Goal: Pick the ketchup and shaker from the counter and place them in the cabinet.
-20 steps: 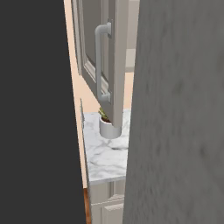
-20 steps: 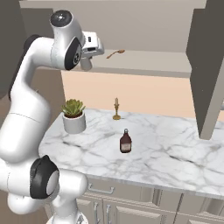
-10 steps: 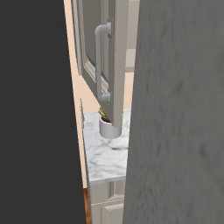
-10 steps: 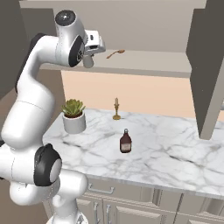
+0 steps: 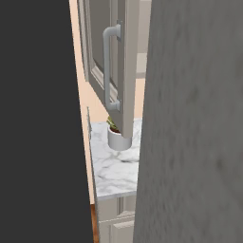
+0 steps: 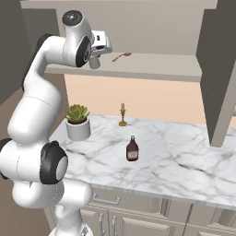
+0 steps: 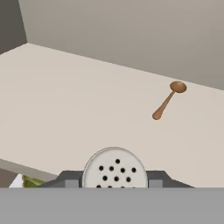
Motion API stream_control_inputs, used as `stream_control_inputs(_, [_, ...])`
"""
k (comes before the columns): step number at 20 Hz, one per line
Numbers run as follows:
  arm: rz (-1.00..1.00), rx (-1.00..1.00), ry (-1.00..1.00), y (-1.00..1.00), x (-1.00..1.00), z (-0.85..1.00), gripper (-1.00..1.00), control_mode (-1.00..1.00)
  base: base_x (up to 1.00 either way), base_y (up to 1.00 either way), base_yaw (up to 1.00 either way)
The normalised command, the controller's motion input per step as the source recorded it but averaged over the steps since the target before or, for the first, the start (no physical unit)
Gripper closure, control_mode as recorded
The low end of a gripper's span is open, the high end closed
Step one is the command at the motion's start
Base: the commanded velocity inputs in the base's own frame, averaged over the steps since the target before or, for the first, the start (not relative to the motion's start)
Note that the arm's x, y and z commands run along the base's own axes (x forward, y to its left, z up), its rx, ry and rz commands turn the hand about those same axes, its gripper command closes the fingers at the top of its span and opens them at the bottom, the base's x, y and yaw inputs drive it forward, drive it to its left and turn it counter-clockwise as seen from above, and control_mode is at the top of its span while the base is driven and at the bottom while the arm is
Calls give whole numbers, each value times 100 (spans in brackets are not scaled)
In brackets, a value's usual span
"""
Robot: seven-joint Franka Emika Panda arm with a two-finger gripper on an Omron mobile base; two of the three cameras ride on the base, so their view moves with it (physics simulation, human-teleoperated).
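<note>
Since the earlier frame, the arm has raised the end effector (image 6: pixel 95 62), clamped on the shaker (image 7: pixel 114 168), toward the cabinet shelf (image 7: pixel 78 109). It should advance over the shelf, clear of the wooden spoon (image 7: pixel 167 100), lowering gently before releasing.

We are swinging the arm's upper links rightward across the right base view, carrying the gripper (image 6: pixel 95 61) and the shaker (image 6: pixel 95 61) it is clamping closer to the cabinet shelf (image 6: pixel 156 68). The wrist is moving nearer the wooden spoon (image 6: pixel 121 56).
</note>
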Motion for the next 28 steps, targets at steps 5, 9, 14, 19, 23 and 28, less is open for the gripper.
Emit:
stream_control_inputs(5, [0,0,0,2,35,0,100,-100,0,0,0])
stream_control_inputs(9, [0,0,2,1,38,0,100,-100,0,0,0])
stream_control_inputs(14, [0,0,3,1,39,-2,100,-100,0,0,0])
stream_control_inputs(19, [0,0,4,0,35,-7,100,-100,0,0,0])
stream_control_inputs(23, [0,0,3,0,30,-6,100,-100,0,0,0])
stream_control_inputs(28, [0,0,1,0,9,-20,100,-100,0,0,0])
